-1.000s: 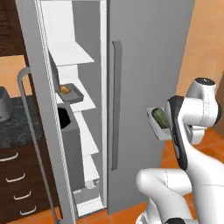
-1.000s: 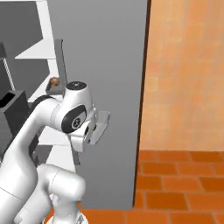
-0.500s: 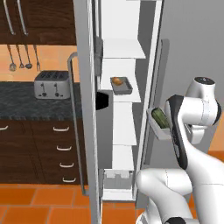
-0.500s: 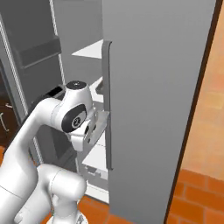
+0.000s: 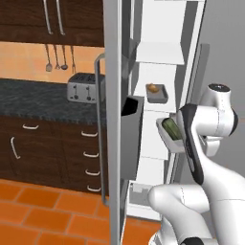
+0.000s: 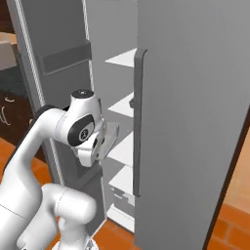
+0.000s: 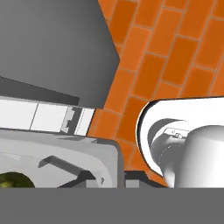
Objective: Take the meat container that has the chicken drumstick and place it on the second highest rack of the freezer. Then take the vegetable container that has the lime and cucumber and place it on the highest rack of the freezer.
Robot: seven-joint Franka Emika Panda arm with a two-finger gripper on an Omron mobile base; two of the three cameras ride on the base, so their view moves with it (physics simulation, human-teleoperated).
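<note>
You face the freezer (image 5: 162, 95), its door swung wide so the white shelves are reachable. The meat container (image 5: 157, 93) with the chicken drumstick (image 5: 152, 88) already sits on the second highest rack (image 5: 154, 102), so that half looks finished. Your arm carries the vegetable container (image 5: 171, 135) in front of the shelves, below the highest rack (image 5: 160, 53), tipped slightly; the cucumber (image 5: 171, 128) shows inside. The gripper (image 5: 184, 143) seems clamped on the tray's edge, judging by how it hangs. The fingertips themselves are hidden, and you cannot confirm the lime.
</note>
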